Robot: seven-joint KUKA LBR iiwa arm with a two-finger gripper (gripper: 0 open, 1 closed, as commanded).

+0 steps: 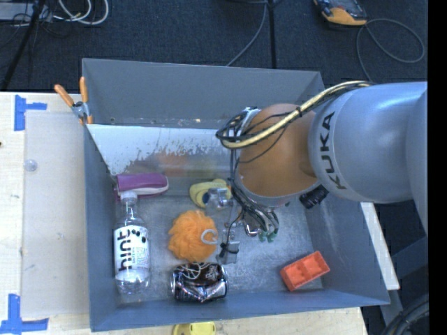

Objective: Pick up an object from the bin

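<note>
My gripper (246,240) hangs low in the middle of the bin, open, with nothing between its fingers. Just left of it lies a fluffy orange bath pouf (190,234) with a small white loop; the left fingertip (226,250) stands at the pouf's right edge. A yellow thing (205,191) lies behind the pouf, partly hidden under the wrist. A crushed dark drink can (199,283) lies in front of the pouf, close below the left fingertip.
A clear water bottle (131,250) lies along the left wall, with a purple thing (142,183) behind its cap. An orange-red block (304,270) sits at the front right. The arm covers the bin's back right part.
</note>
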